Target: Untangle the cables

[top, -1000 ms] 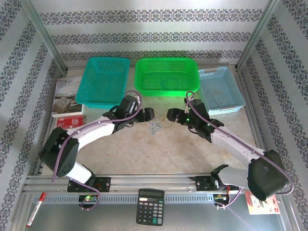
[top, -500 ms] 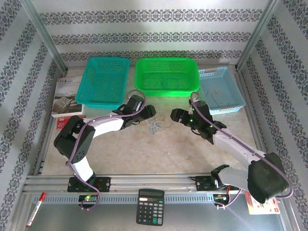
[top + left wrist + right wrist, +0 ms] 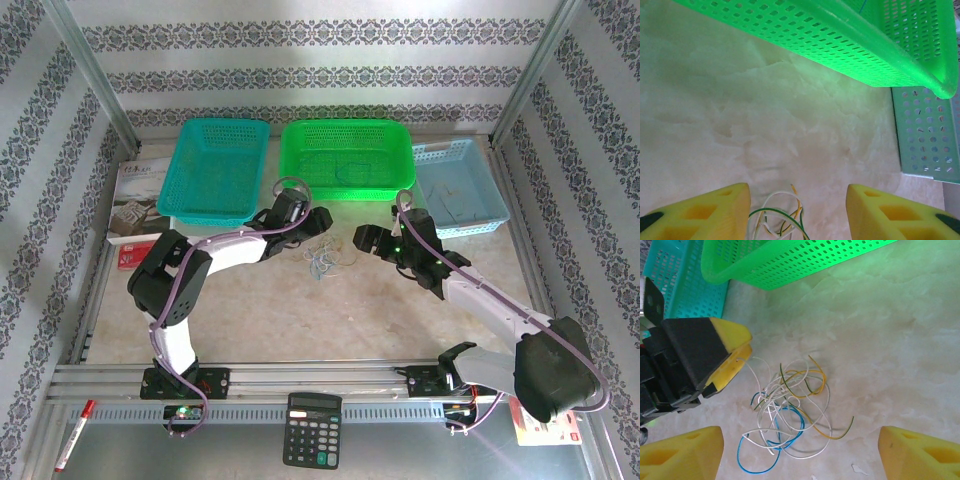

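Striped-wallpaper enclosure; pale marbled table. Your left gripper, jaws partly apart, straddles the tangle's edge and clamps nothing visible. The right gripper gapes empty opposite. The cables lie between them, before the green basket. Step, by the look of it: another grasp. Next, pinch one strand only.

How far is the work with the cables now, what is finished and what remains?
Done: some wires, now in the green and light-blue baskets; the rest lie in one knot on the table, blue, white and yellow loops crossing. In hand: the left hand stands open at the knot's edge, some wires between its fingers; the right hand is open on the other side. Left: separating every remaining wire.
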Tool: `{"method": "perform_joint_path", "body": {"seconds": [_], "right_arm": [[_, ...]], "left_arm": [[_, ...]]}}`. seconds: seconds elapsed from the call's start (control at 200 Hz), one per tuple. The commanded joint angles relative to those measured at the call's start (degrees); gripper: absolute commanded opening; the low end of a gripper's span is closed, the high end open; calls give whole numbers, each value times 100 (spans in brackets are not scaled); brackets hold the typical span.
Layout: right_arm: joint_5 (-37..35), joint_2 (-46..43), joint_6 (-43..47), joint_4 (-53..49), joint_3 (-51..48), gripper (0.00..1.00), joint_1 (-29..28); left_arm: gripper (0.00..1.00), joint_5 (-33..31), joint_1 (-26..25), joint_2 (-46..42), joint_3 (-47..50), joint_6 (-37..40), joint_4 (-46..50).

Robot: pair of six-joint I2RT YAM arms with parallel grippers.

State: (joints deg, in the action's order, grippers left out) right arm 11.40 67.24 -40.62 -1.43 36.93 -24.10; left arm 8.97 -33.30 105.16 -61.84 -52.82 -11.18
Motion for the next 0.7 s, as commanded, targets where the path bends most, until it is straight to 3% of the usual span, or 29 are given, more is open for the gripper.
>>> {"method": "perform_joint_path", "body": {"seconds": [0.0,0.27,0.48,0.694], "right_arm": [[90,61,-43,172,-54,80,45],[141,123,-69,218,-36,80,37],[152,69,-104,222,-63,79,31],[156,-9,-130,218,-80,78,28]], "left_arm": [[51,67,-19,32,-27,-78,-320],[38,113,-34,130,-41,-33,-420],[35,170,-37,197,-56,-1,-460],[19,209,-54,213,-10,51,-508]]}}
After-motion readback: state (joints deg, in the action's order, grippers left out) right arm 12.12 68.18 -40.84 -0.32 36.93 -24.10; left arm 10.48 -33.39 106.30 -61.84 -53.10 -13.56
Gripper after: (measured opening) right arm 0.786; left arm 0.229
